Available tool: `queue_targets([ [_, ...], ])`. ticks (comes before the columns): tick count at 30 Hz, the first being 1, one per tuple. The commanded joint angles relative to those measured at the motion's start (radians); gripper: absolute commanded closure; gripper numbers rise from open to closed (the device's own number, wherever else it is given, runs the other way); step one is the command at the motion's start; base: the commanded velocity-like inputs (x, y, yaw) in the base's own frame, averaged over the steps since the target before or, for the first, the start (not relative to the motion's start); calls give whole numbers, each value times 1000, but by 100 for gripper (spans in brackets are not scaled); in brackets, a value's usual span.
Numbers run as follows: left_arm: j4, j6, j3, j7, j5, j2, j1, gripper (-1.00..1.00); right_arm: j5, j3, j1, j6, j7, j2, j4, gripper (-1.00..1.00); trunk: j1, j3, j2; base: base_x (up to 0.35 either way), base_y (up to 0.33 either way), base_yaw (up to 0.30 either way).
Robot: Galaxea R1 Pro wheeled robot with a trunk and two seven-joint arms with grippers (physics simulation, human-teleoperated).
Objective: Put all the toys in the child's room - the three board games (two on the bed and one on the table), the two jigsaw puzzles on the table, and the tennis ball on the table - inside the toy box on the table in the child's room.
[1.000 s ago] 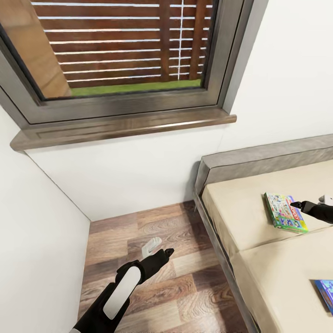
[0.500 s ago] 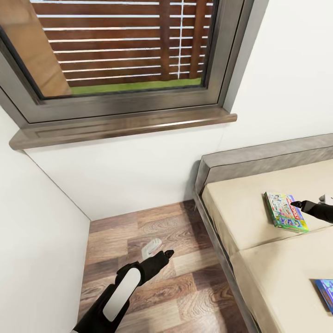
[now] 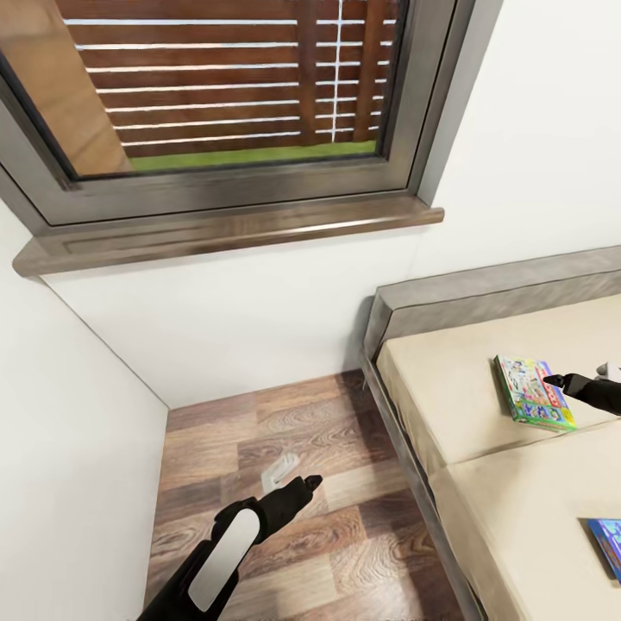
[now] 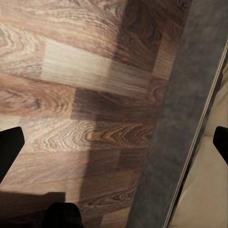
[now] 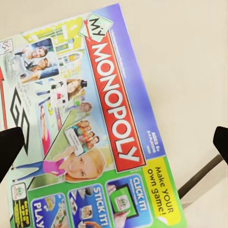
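A white-green "Monopoly" board game point(image 3: 528, 392) point(image 5: 90, 128) lies flat on the beige bed point(image 3: 448, 379). My right gripper point(image 3: 556, 379) point(image 5: 114, 145) hovers just above its right edge, open, its dark fingertips point(image 5: 9, 147) spread wide, one over the box and the other over the bed beside it. A smaller blue board game point(image 3: 607, 545) lies on the bed at the right edge of the head view, partly cut off. My left gripper point(image 3: 309, 483) point(image 4: 114, 142) hangs open over the wood floor beside the bed's grey frame point(image 4: 185, 118), holding nothing. The table, toy box, jigsaw puzzles and tennis ball are out of view.
A window with a dark wooden sill point(image 3: 224, 233) is set in the white wall ahead. Another white wall point(image 3: 69, 448) closes the left side, leaving a narrow strip of wood floor point(image 3: 285, 517) between it and the bed. A grey padded headboard point(image 3: 500, 289) runs along the bed's far end.
The head view has shifted slightly. My left arm has dropped a little lower over the floor. The right gripper stays over the Monopoly box.
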Motion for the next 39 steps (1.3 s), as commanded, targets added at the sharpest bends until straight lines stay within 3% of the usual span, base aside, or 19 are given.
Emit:
queue_targets([
  [1,-2,1,-1,9,10,0,0,-100,-3,-4,-1,6,2,0,-1,-100,0,-2,0,0,0,0],
  [12,-1,1,0,9,10,1,2,-100,-3,-5,-1,9,3,-4,-1,-100,0,-9,0,0,0,0],
  [23,0,2,0,8,10,7,3,-100,-18,-25,2,9,94,-52,-1,-100,0,-12,0,0,0,0],
  [39,0,1,0,7,10,13,3,-100,-22,-26,3,8,106,-57,-1,-100,0,-12,0,0,0,0],
])
